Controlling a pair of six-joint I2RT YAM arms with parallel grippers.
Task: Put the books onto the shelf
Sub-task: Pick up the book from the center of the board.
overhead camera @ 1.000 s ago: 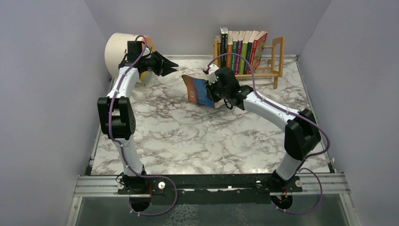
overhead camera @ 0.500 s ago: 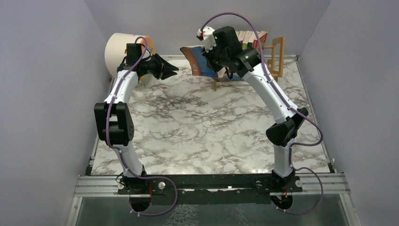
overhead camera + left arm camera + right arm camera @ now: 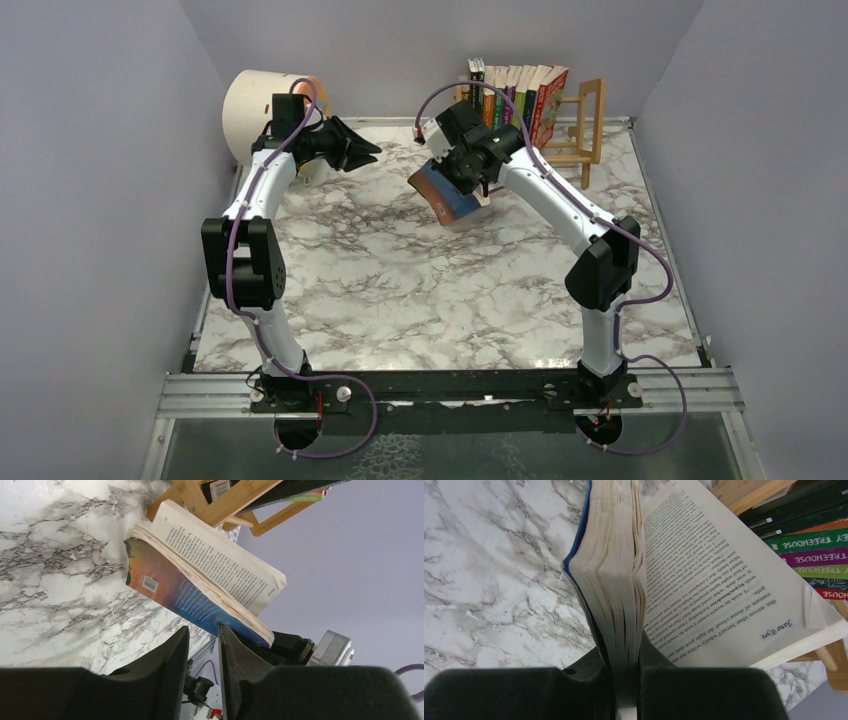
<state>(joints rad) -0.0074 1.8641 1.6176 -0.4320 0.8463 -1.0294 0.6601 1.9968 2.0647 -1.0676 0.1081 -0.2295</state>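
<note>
My right gripper [image 3: 468, 178] is shut on a blue-covered book [image 3: 448, 192] and holds it tilted above the marble, in front of the shelf's left end. In the right wrist view the right gripper [image 3: 621, 647] pinches the cover and a thick wad of pages [image 3: 616, 580], while the remaining pages [image 3: 724, 590] splay open to the right. The light-wood shelf [image 3: 590, 108] stands at the back and holds several upright books [image 3: 515, 100]. My left gripper [image 3: 370, 152] hovers to the left with a narrow empty gap. From the left gripper [image 3: 202, 630], the held book [image 3: 200, 590] shows ahead.
A cream cylinder [image 3: 255, 105] lies at the back left, just behind my left arm. Grey walls close in the table on three sides. In the right wrist view the shelved book spines [image 3: 814, 555] and a shelf rail [image 3: 744, 492] sit just beyond the held book.
My right arm raised the blue book from low over the table to shelf height, then brought it down and forward again. The left arm has barely moved.
</note>
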